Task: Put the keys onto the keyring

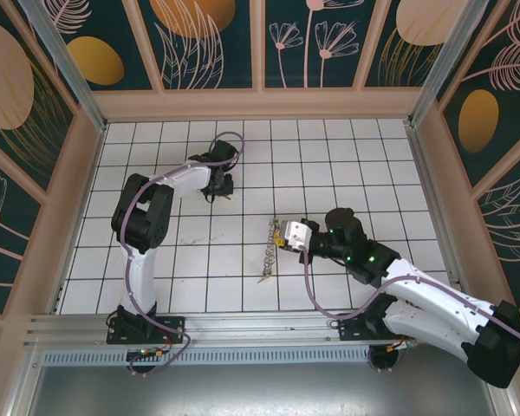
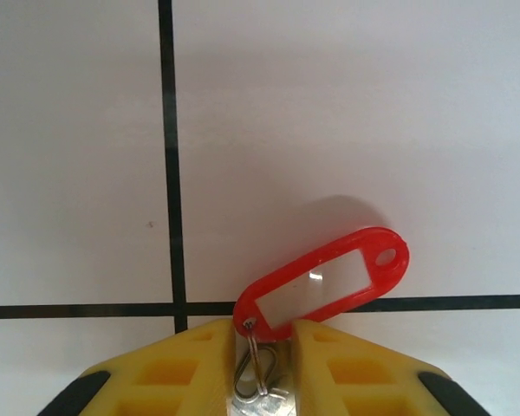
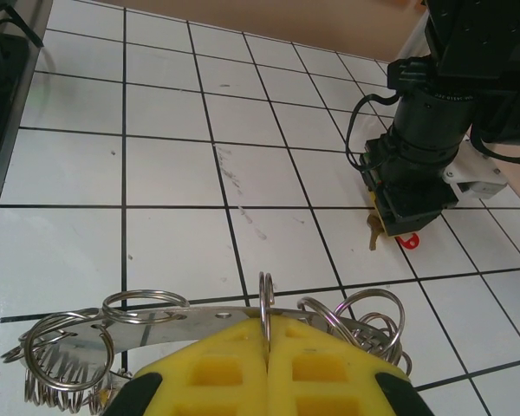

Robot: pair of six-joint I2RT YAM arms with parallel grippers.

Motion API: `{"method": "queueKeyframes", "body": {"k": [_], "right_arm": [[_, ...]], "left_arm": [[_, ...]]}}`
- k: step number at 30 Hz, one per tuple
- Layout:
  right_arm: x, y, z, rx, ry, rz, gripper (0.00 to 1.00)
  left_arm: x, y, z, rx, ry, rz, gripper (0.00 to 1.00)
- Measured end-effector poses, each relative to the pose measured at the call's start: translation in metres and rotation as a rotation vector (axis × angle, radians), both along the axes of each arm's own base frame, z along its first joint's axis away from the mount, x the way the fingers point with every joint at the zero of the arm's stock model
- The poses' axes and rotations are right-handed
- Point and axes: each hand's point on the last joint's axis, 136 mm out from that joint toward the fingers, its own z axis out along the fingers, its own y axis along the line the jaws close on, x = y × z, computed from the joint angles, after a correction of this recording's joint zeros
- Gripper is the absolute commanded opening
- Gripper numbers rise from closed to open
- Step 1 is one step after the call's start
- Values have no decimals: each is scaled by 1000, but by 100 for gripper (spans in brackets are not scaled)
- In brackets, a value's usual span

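Left gripper (image 2: 264, 347): yellow fingers shut on the key (image 2: 262, 404), red tag (image 2: 322, 282) left free over the tiled table (image 2: 347, 130); right gripper (image 3: 267, 334): clamped on one loop of the keyring (image 3: 156, 334); the two are held well apart. Risks judged: key twisted or dropped in the pinch; loop missed if the keyring swings.

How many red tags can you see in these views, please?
1. The red tag juts from the left claw, with its small wire loop loose between the fingers above the white tiles. The keyring in the right claw shows none, though part of it is hidden.
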Motion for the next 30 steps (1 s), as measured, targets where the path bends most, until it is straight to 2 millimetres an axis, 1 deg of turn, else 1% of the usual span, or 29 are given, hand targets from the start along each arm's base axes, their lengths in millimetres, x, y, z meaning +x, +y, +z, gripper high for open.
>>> {"method": "queueKeyframes", "body": {"k": [2, 8, 11, 13, 17, 19, 20, 25, 28, 30], "right_arm": [[0, 0, 0, 1, -1, 0, 0], [-1, -1, -1, -4, 5, 0, 0], [-1, -1, -1, -2, 5, 0, 0], [-1, -1, 0, 0, 5, 2, 0], [-2, 0, 0, 2, 5, 4, 0], [-2, 0, 0, 2, 5, 7, 0], [-2, 0, 0, 2, 6, 7, 0], [-4, 0, 1, 5, 10, 15, 0], [-4, 1, 1, 12, 23, 15, 0], [-5, 1, 1, 21, 39, 12, 0]], "left_arm": [[0, 1, 0, 8, 0, 0, 21], [0, 3, 0, 22, 0, -4, 22], [-1, 4, 0, 24, 2, -5, 20], [-1, 4, 0, 28, 4, -10, 14], [-2, 8, 3, 51, -1, -15, 12], [-2, 9, 3, 59, -3, -18, 3], [-1, 9, 4, 61, -4, -19, 0], [-2, 10, 5, 72, -2, -41, 0], [-4, 6, 13, 60, -7, -77, 0], [-7, -1, 27, 27, -17, -133, 0]]}}
